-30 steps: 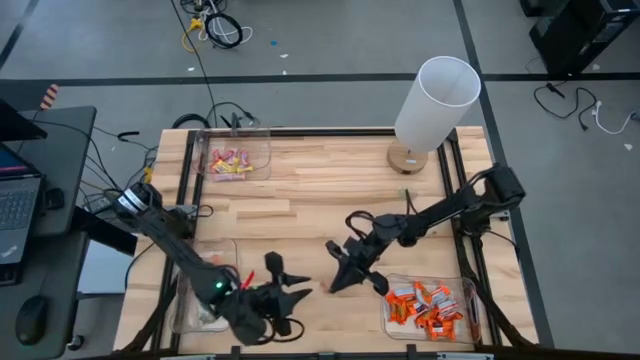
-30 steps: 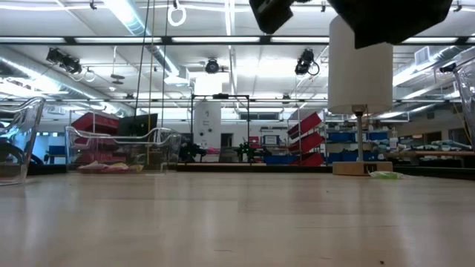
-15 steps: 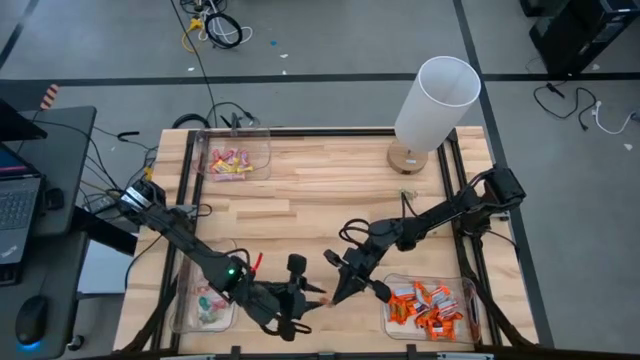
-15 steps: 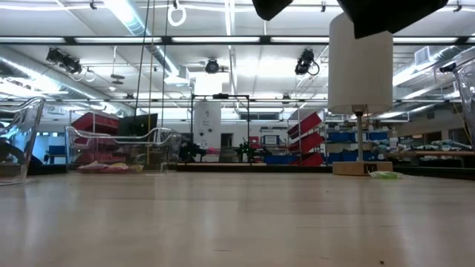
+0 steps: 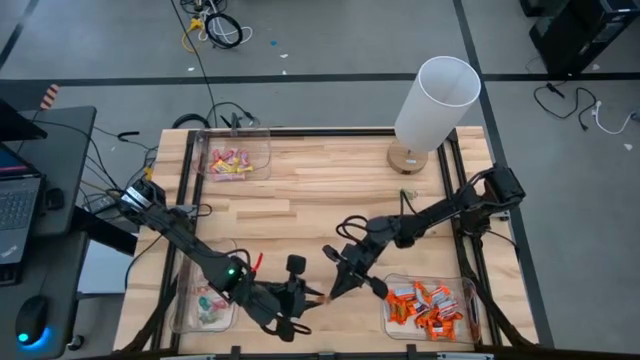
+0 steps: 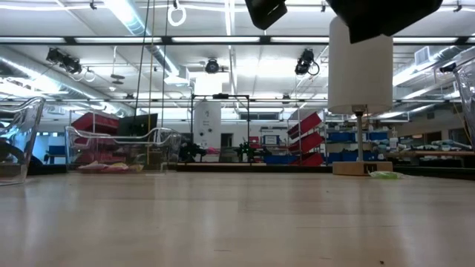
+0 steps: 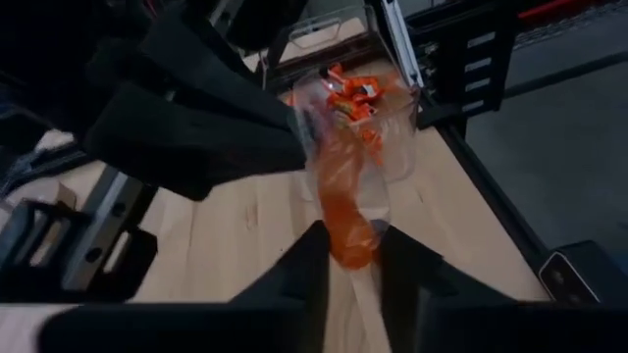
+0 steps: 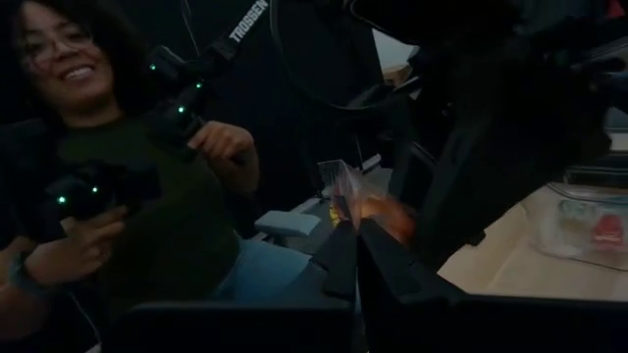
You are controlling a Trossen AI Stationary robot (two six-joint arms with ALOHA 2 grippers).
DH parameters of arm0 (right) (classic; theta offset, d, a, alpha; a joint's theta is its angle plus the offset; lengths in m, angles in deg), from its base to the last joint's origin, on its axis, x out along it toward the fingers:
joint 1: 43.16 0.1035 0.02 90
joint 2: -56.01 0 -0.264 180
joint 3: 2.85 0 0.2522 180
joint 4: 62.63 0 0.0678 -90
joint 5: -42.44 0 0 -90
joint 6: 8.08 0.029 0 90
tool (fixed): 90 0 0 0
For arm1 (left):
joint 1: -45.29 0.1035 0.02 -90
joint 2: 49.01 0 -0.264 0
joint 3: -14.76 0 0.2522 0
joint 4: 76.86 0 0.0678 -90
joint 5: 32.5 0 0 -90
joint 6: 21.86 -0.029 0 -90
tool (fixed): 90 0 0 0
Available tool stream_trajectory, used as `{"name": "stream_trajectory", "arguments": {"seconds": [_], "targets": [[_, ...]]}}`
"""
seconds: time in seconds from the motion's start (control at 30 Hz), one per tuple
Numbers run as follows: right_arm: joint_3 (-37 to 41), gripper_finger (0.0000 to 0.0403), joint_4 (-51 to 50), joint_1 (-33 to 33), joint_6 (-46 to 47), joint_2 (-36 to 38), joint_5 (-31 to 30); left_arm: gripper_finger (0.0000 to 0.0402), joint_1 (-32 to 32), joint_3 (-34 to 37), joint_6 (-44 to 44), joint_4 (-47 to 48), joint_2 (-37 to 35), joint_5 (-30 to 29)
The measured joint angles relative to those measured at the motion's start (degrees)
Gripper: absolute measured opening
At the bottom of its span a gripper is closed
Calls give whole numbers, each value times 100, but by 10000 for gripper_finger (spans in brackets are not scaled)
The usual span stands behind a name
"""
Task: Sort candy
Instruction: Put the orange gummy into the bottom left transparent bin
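Table point(image 5: 320, 190) carries three bins: orange candy point(image 5: 428, 304) near right, pink point(image 5: 228, 161) far left, pale point(image 5: 208, 305) near left. Left gripper point(image 5: 312, 298) and right gripper point(image 5: 335, 287) meet mid-front, both clamped on one orange sweet point(image 7: 345, 211). Sweet is light; wrapper is soft and crinkly, so grip the body, not the twisted ends. Left wrist view shows this double hold; low view does not. Right wrist view shows a person point(image 8: 128, 176) with controllers.

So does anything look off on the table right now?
One orange candy is pinched by both grippers at once, left gripper and right gripper, near the table's front edge. A lone pale candy also lies loose by the lamp.
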Motion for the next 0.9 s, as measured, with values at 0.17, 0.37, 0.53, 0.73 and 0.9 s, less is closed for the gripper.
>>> {"name": "stream_trajectory", "arguments": {"seconds": [0.17,0.37,0.53,0.73,0.9], "targets": [[1,23,-52,-78,43,0,66,12,-86,0,446,248,0,-52],[1,63,-991,-302,11,202,97,18,-390,-81,1124,770,-77,-120],[1,81,-1777,-542,-114,262,91,17,-726,-630,2216,2153,-109,-196],[12,81,-2419,-835,-227,264,-174,17,-1086,-1494,4156,4464,-109,-183],[12,80,-2432,-909,-223,267,-395,17,-1302,-2073,6231,6439,-116,267]]}}
